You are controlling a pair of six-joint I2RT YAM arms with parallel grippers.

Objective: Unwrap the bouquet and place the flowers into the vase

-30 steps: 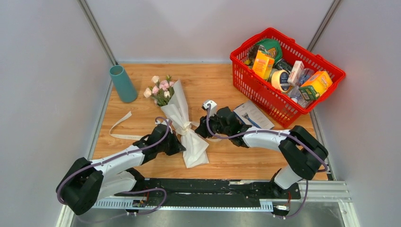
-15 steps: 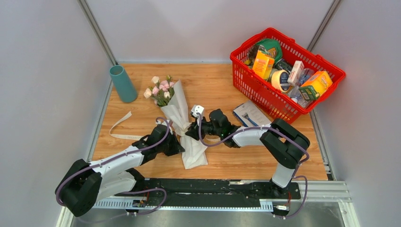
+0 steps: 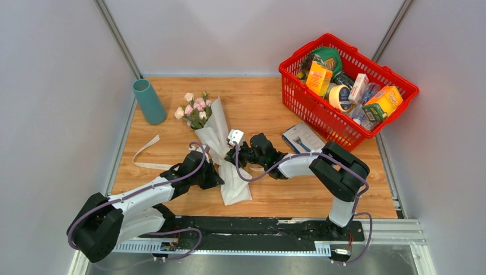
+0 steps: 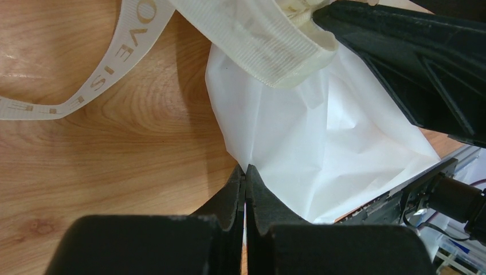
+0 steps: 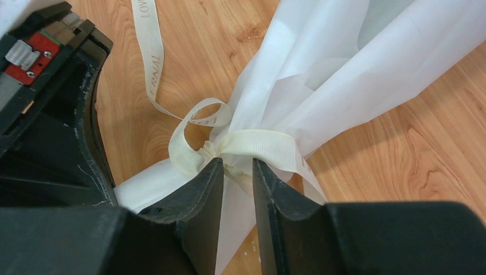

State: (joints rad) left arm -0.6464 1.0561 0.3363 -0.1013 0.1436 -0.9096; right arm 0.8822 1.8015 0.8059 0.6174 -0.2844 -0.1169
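Observation:
The bouquet (image 3: 220,146) lies on the wooden table, its pink and cream flowers (image 3: 195,109) pointing to the far left. A cream ribbon (image 5: 261,140) is tied round the waist of the white paper (image 5: 344,63). My left gripper (image 3: 215,176) is shut on the edge of the paper (image 4: 321,143), seen pinched at its tips (image 4: 245,170). My right gripper (image 5: 236,163) comes from the right side (image 3: 230,156). Its jaws stand narrowly open, tips either side of the ribbon knot. The teal vase (image 3: 148,101) stands upright at the far left.
A loose end of ribbon (image 3: 146,152) trails on the table left of the bouquet. A red basket (image 3: 321,117) full of packaged goods sits at the far right, with a flat printed pack (image 3: 304,137) in front of it. Grey walls close in both sides.
My right gripper has moved left from beside the bouquet up to its ribbon tie, and its jaws have narrowed. The left gripper has kept its hold on the paper.

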